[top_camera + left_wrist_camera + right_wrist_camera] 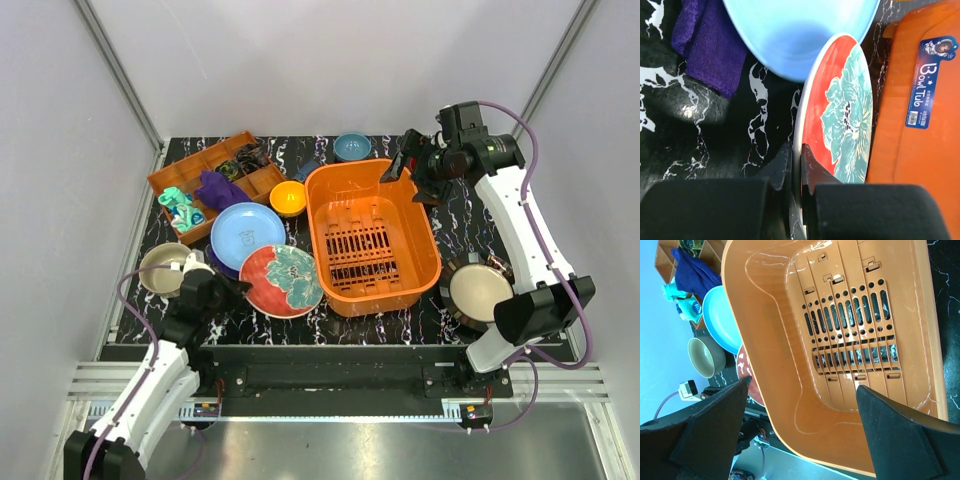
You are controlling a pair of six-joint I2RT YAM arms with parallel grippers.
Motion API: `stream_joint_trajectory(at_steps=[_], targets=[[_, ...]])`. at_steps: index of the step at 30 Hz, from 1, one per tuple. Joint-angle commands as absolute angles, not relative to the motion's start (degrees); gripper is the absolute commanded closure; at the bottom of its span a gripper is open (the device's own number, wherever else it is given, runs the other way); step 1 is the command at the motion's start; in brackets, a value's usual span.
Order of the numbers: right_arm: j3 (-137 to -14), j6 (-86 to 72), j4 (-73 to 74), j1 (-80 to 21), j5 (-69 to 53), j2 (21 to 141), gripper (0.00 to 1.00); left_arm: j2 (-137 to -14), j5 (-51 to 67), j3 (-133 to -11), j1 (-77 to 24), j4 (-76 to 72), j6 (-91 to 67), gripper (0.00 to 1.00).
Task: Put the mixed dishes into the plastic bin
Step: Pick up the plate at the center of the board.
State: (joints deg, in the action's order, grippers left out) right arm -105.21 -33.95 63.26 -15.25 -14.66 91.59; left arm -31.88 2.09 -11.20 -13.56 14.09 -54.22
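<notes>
My left gripper (798, 170) is shut on the near rim of the red-and-green patterned plate (845, 110), one finger under and one over it. In the top view that gripper (236, 289) sits at the plate's (285, 281) left edge, well left of the orange plastic bin (350, 200). A light blue plate (247, 235) lies behind it. My right gripper (402, 166) hangs open over the bin's far right corner, looking down into the empty bin (775, 350). Its fingers (715, 425) hold nothing.
A beige bowl (165, 268) is at the front left, an orange-yellow bowl (288, 197) and a small blue bowl (352, 147) farther back. A dark striped-rim plate (480, 290) lies right of the bin. The compartment tray (205, 160) holds a purple cloth (220, 190) and teal toy (180, 208).
</notes>
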Motion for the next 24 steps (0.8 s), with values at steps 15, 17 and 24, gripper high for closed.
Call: stream_joint_trajectory(at_steps=[15,17,24], targets=[[-100.99,-35.33,57.92,-15.82,-14.85,89.65,0.00,-33.05,-6.06,-35.67,-13.62,38.05,-48.52,1.00],[-100.81,-35.33,57.48,-15.82,-14.85,89.65,0.00,-33.48,-6.41,-37.17,-13.62,39.02,-48.17,1.00],[-100.20,-35.24,56.78,-15.82,-15.12,89.82,0.00,-34.10,-5.89,-41.83,-13.54,39.73,-48.08,1.00]])
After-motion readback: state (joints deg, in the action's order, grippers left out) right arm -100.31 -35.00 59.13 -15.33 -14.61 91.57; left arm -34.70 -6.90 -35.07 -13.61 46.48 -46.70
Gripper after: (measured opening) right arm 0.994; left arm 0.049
